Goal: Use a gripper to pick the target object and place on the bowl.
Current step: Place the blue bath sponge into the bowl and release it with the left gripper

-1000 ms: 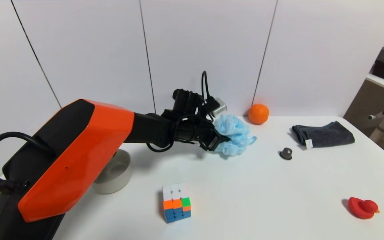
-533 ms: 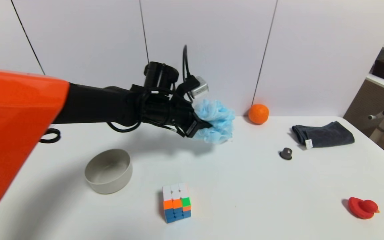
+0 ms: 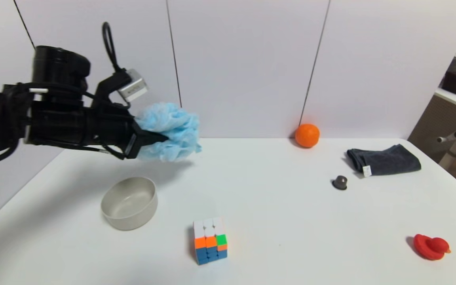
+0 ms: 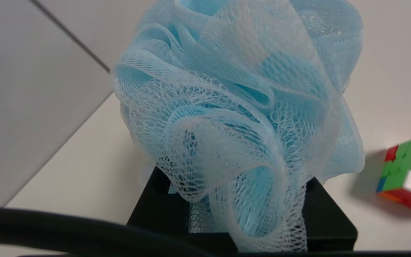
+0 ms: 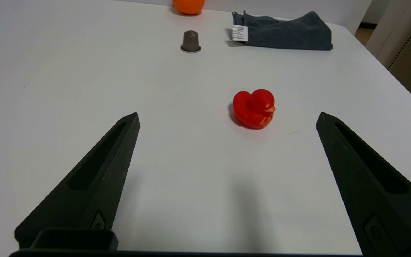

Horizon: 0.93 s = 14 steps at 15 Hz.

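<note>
Above bowl (image 3: 129, 202), pouf (image 3: 170, 131) aloft.

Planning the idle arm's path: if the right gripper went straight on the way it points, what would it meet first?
Probably the white back wall, passing over the red rubber duck, lying ahead between the open right gripper's jaws; depth is uncertain.

The left pincer (image 3: 160, 138) was held raised and roughly horizontal, its jaws clamped on a load. The right pincer (image 5: 227, 123) was parked low, jaws spread wide.
</note>
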{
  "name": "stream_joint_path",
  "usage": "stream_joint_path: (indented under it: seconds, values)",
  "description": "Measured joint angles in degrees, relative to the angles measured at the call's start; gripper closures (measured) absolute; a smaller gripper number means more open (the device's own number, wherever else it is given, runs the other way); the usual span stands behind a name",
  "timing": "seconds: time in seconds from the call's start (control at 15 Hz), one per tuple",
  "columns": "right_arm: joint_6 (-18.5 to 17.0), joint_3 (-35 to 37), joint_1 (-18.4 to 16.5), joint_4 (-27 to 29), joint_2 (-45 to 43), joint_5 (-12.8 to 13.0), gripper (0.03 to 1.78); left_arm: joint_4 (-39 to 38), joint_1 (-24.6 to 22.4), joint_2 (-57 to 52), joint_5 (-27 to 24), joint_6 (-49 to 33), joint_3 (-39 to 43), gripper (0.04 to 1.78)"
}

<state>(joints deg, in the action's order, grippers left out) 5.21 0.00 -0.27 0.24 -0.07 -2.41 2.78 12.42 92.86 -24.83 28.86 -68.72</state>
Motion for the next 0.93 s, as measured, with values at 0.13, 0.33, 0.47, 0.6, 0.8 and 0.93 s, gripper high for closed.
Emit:
stream_joint_path:
  seconds: [0.13, 0.33, 0.47, 0.6, 0.8, 0.93]
  values:
    - [0.0, 0.0, 0.0, 0.0, 0.0, 0.0, 0.10, 1.1, -3.1, -6.3, 0.1, -0.4, 6.2, 1.20]
    - [0.0, 0.0, 0.0, 0.0, 0.0, 0.0, 0.10, 1.6, -5.7, -13.0, 0.2, -0.8, 14.3, 1.20]
    - [0.0, 0.0, 0.0, 0.0, 0.0, 0.0, 0.10, 1.6, -6.4, -15.7, 0.2, -0.7, 18.3, 1.20]
    - [0.0, 0.0, 0.0, 0.0, 0.0, 0.0, 0.10, 1.5, -6.5, -16.9, 0.1, -0.6, 20.7, 1.21]
    - [0.0, 0.0, 0.0, 0.0, 0.0, 0.0, 0.10, 1.4, -6.6, -16.9, 0.1, -0.5, 22.1, 1.22]
    - [0.0, 0.0, 0.0, 0.0, 0.0, 0.0, 0.10, 1.2, -6.6, -16.2, 0.1, -0.5, 22.1, 1.22]
